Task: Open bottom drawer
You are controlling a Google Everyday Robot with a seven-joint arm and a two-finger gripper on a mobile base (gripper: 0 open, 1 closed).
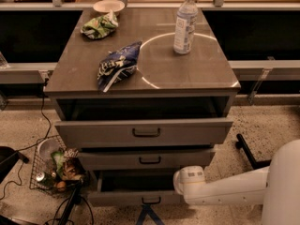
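The bottom drawer (pixel 126 198) is the lowest of three grey-brown drawers and stands pulled out, its dark inside showing behind the slim front. Its small dark pull handle (pixel 151 200) sits at the centre of the front. My gripper (pixel 149 214) shows as a white shape at the drawer's right end. My white arm (pixel 220 191) reaches in from the right, its round joint beside the drawer's right end. The middle drawer (pixel 150 160) and top drawer (pixel 146 132) are also partly out.
On the cabinet top (pixel 187 74) stand a water bottle (pixel 185 22), a blue chip bag (pixel 117 64), a green bag (pixel 99 26) and a white bowl (pixel 108 6). A wire basket (pixel 56 170) of items and cables lie on the floor at left.
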